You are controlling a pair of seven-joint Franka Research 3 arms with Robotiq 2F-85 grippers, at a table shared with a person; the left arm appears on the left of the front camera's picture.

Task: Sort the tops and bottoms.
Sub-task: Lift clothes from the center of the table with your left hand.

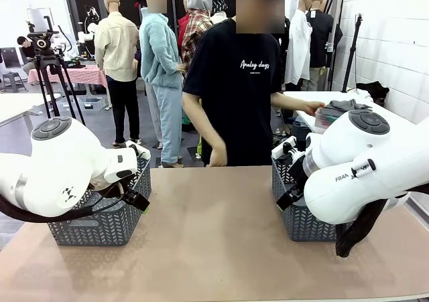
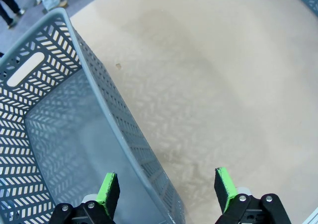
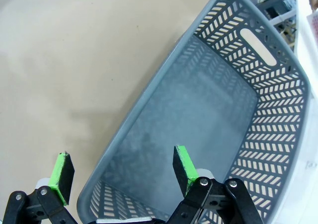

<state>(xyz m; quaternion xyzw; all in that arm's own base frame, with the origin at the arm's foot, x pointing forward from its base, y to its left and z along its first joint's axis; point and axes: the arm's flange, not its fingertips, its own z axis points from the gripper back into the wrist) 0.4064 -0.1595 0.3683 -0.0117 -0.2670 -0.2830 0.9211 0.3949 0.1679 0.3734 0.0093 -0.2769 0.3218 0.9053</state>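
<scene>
Your left arm (image 1: 60, 168) sits at the lower left of the front frame, bulky joint up, wrist bent in toward frame centre. Your right arm (image 1: 362, 171) mirrors it at lower right, wrist turned inward too. Left claw (image 2: 166, 184): jaws spread wide with nothing between them, green pads (image 2: 108, 188) rising from the bottom edge of the left wrist frame. Right claw (image 3: 123, 168): same, wide and empty, its fingers (image 3: 183, 165) low in the right wrist frame, aimed downward.
</scene>
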